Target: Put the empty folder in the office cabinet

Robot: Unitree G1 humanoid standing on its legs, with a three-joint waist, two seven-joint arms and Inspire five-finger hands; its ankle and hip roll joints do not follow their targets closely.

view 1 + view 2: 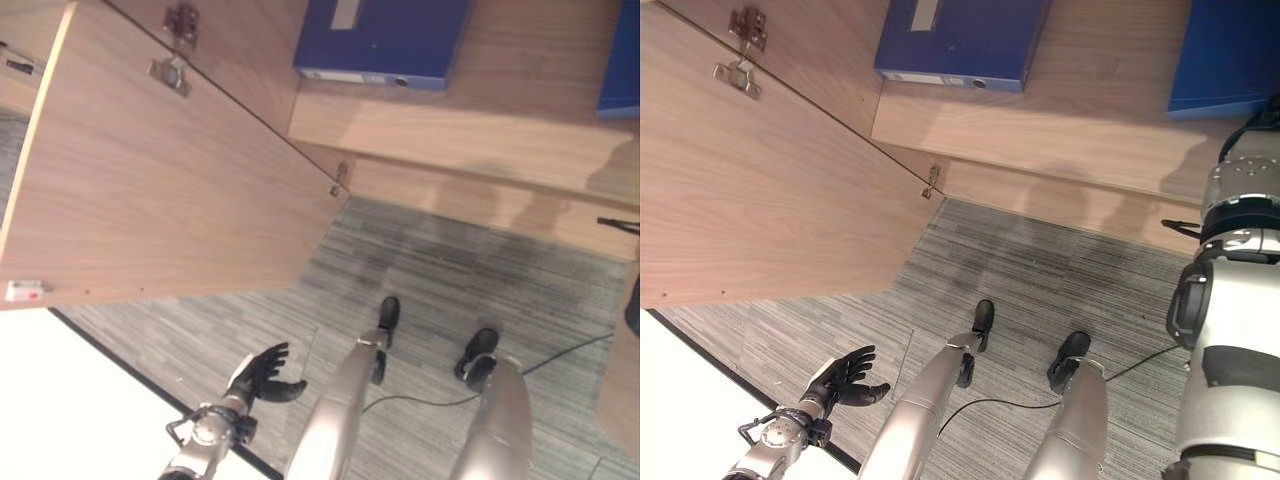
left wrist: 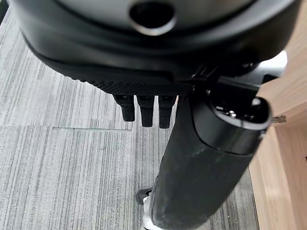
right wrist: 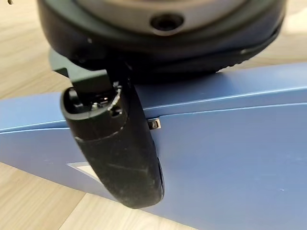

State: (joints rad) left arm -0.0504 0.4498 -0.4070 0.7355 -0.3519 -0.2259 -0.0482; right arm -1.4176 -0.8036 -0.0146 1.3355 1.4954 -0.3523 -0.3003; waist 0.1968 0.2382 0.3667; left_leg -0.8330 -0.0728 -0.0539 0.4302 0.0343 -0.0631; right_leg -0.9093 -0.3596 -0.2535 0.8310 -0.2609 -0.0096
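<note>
A blue folder (image 1: 1225, 50) lies on the wooden cabinet shelf (image 1: 1070, 130) at the upper right. In the right wrist view my right hand (image 3: 115, 148) is up against this folder (image 3: 230, 158), its thumb across the blue face, with the shelf's wood (image 3: 29, 201) beneath. My left hand (image 1: 262, 375) hangs open low on the left over the carpet, holding nothing; in the left wrist view that hand (image 2: 206, 167) points down at the grey floor.
A second blue folder (image 1: 385, 40) lies further left on the same shelf. The cabinet door (image 1: 150, 180) stands swung open at the left, its hinges showing. A white surface (image 1: 60, 410) with a dark edge fills the lower left corner. Grey carpet (image 1: 450, 270) lies below the cabinet.
</note>
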